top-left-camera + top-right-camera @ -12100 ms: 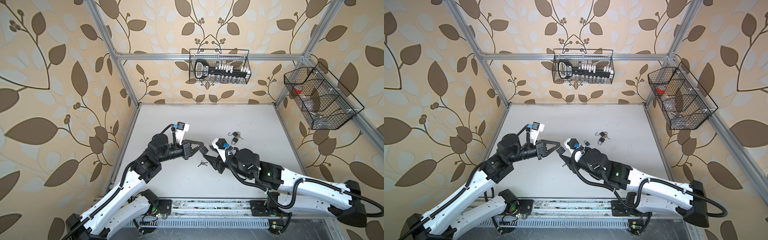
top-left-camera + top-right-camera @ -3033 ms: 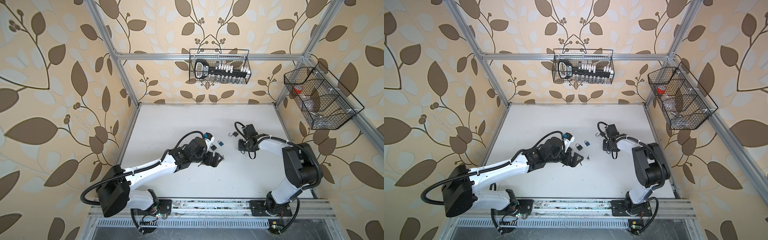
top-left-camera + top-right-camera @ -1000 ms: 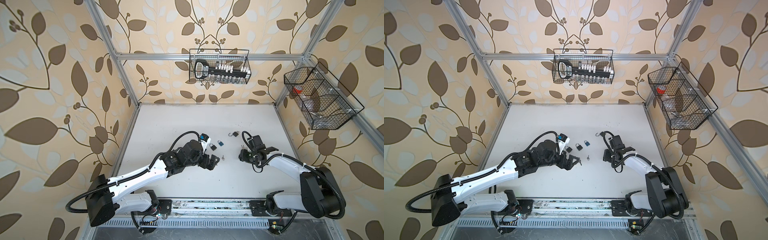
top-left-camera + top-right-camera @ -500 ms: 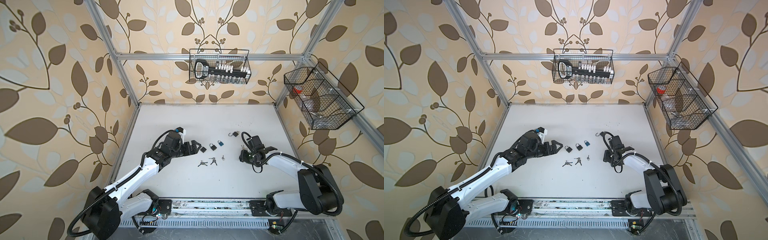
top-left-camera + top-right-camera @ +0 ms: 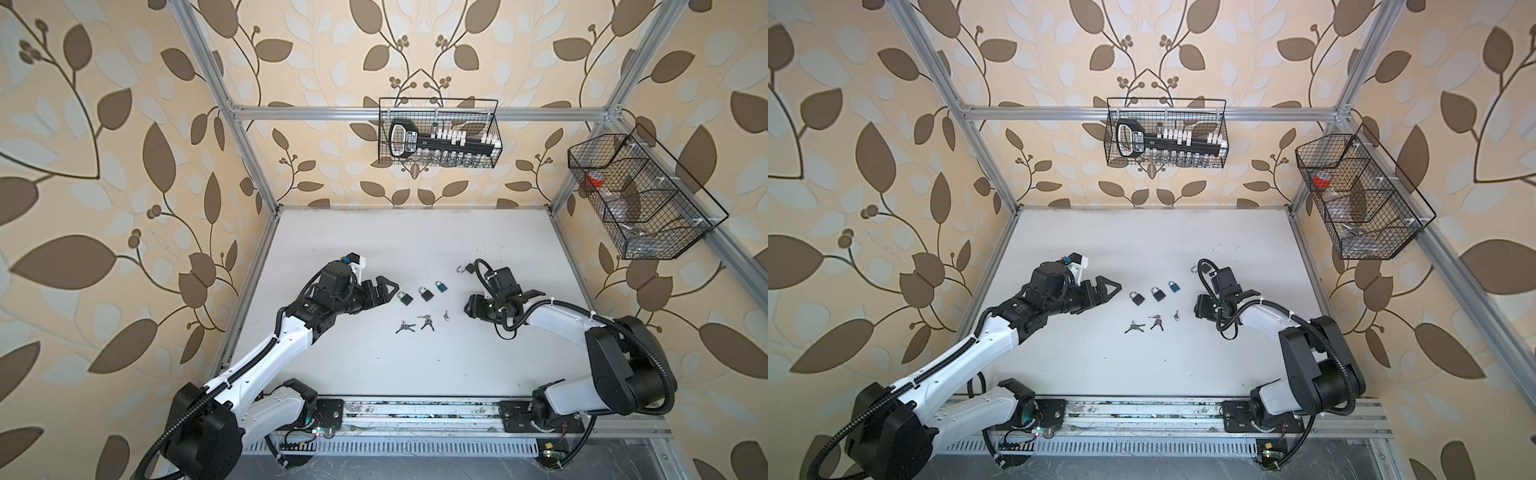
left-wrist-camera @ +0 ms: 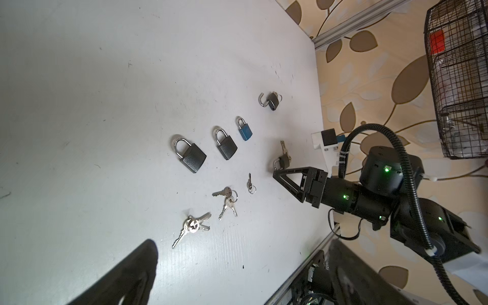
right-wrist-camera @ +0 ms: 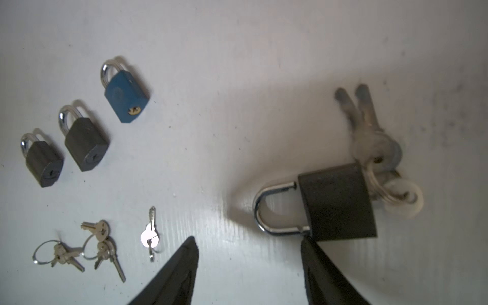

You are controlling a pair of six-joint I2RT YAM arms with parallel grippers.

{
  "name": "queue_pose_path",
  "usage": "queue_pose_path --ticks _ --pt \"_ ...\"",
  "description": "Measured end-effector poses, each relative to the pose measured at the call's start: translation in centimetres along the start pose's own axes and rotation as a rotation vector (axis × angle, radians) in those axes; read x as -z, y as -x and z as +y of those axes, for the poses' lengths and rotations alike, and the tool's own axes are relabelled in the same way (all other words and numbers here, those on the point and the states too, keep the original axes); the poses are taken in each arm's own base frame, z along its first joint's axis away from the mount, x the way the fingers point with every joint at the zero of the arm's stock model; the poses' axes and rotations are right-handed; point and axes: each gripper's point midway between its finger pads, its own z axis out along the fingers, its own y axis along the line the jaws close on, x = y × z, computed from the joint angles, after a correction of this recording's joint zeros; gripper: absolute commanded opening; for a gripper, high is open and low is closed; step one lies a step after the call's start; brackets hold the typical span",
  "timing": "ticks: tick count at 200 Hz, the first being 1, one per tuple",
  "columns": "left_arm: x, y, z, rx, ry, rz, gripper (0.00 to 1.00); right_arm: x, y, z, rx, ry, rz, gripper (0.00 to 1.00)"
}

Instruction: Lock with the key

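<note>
A black padlock [image 7: 336, 202] lies on the white table with a key [image 7: 390, 192] in its base and spare keys [image 7: 369, 132] on the ring; its shackle looks open. My right gripper [image 7: 248, 239] is open beside it, and one fingertip [image 7: 307, 244] touches the lock's edge. From the left wrist view this padlock [image 6: 282, 161] shows just off the right gripper [image 6: 277, 175]. In both top views the right gripper [image 5: 471, 309] [image 5: 1198, 309] covers it. My left gripper [image 5: 384, 289] [image 6: 243, 253] is open and empty, left of the row of locks.
Two black padlocks [image 5: 405, 298] [image 5: 425, 294] and a blue one [image 5: 440, 286] lie in a row. Three key sets [image 5: 405, 328] [image 5: 426, 321] [image 5: 446, 316] lie below them. Another padlock [image 5: 467, 268] with its shackle swung open lies behind the right arm. Wire baskets [image 5: 438, 133] [image 5: 640, 199] hang on the walls.
My left arm has pulled back to the left, away from the keys it hovered over. The right gripper has stayed by its padlock, its jaws a little wider.
</note>
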Motion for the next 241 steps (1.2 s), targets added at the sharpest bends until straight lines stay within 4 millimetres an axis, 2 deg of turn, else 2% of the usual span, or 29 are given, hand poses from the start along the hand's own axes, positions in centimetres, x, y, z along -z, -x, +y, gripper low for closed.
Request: queue_pose_path --ticks 56,109,142,168,186,241 --pt "-0.1 -1.2 -1.3 -0.060 -0.055 0.059 0.99 -1.2 3.2 0.0 0.017 -0.045 -0.046 0.65" --pt "-0.6 -5.3 -7.4 -0.303 -0.170 0.169 0.99 0.0 3.9 -0.7 0.065 -0.081 -0.070 0.65" --pt "-1.6 -7.6 -9.5 -0.411 -0.193 0.227 0.99 0.8 5.3 -3.0 0.049 -0.166 -0.093 0.65" --pt "-2.2 -9.4 -11.2 -0.490 -0.217 0.270 0.99 1.0 6.1 -3.9 0.050 -0.190 -0.091 0.66" --pt "-2.4 -10.1 -11.6 -0.513 -0.224 0.289 0.99 0.6 6.7 -3.7 0.071 -0.191 -0.084 0.66" --pt "-2.7 -10.0 -11.2 -0.521 -0.203 0.283 0.99 -1.1 7.6 -3.4 0.121 -0.193 -0.040 0.67"
